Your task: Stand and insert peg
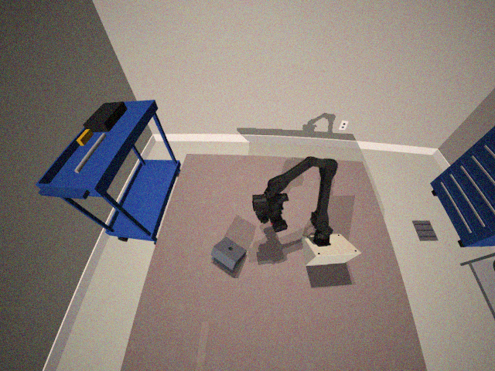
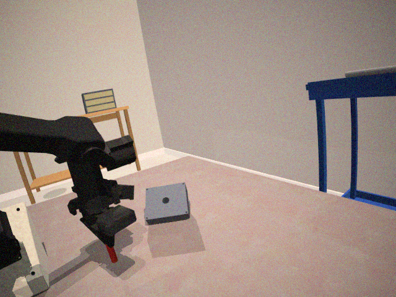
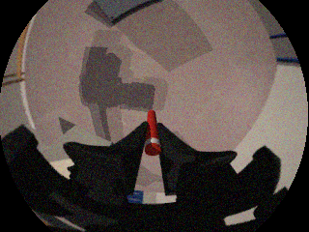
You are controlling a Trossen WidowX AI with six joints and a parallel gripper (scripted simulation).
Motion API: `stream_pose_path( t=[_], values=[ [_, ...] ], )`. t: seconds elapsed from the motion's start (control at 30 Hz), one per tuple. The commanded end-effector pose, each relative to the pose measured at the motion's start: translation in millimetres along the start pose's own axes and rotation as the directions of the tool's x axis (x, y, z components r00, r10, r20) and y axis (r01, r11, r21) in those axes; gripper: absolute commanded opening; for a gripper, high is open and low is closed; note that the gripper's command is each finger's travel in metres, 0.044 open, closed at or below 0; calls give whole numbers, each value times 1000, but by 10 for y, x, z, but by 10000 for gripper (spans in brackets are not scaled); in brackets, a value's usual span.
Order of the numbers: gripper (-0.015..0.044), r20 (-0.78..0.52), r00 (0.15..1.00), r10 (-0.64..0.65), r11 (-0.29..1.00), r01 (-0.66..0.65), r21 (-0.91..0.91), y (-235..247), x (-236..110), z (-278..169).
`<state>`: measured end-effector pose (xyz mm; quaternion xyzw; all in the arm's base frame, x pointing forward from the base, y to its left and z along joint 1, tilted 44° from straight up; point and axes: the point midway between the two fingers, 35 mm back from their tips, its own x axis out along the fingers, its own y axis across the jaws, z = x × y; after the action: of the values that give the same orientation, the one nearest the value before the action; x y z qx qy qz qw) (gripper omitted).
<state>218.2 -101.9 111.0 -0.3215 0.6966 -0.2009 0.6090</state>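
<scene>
Pinkish table (image 2: 255,230), plain walls, blue cart (image 1: 120,120) off to the side. Gripper (image 2: 108,241) is clamped on the red peg (image 2: 111,253), which stands near upright w/ its lower end at the table. Looks like the re-grab after standing it up. Left to do: carry it to the grey panel (image 2: 166,201), push into the hole (image 2: 165,200), release, back off.

The red peg (image 2: 111,253) looks smooth, matt plastic; the black claw (image 2: 107,240) matt too. The grey panel (image 2: 166,202) looks dull metal, the pinkish tabletop (image 2: 255,230) flat, unglossed.
</scene>
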Motion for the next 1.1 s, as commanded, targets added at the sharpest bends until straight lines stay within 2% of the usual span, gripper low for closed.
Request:
stream_pose_path(
  t=[0.0, 0.27, 1.07],
  values=[
    [0, 1, 1000, 3, 1000, -3, 3, 8, -151, 11],
    [0, -2, 1000, -4, 1000, 4, 2, 4, -400, 12],
    [0, 101, 986, 130, 987, -120, -104, 101, -447, 426]
  ],
)
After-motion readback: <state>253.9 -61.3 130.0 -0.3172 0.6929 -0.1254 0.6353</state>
